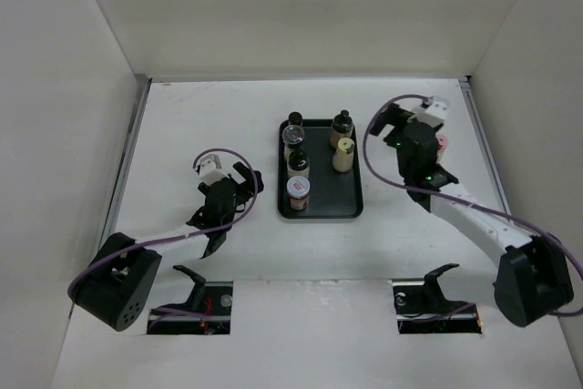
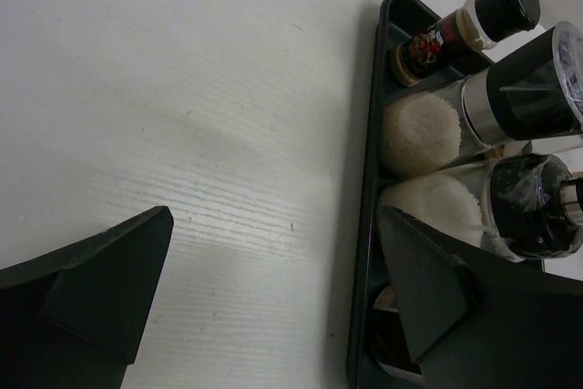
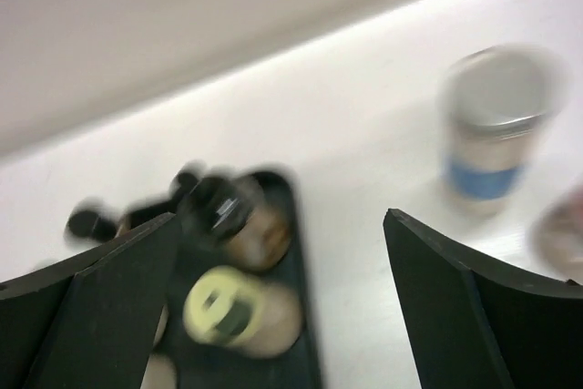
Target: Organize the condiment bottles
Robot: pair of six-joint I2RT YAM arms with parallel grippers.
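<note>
A flat black tray (image 1: 351,198) in the middle of the table holds several condiment bottles. Its left column has a black-capped bottle (image 1: 294,121), a silver-topped shaker (image 1: 292,138), another black-capped bottle (image 1: 298,163) and a blue-rimmed white-capped jar (image 1: 298,191). Its right column has a brown black-capped bottle (image 1: 342,125) and a beige yellow-capped bottle (image 1: 343,154). My left gripper (image 1: 250,179) is open and empty, just left of the tray; its wrist view (image 2: 273,225) shows the tray rim (image 2: 369,225). My right gripper (image 1: 381,127) is open and empty, right of the tray (image 3: 281,225).
In the blurred right wrist view a silver-capped jar with a blue band (image 3: 496,125) stands on the table right of the tray, with a pink thing (image 3: 560,234) at the frame edge. A pink cap (image 1: 444,143) peeks from behind my right arm. White walls enclose the table.
</note>
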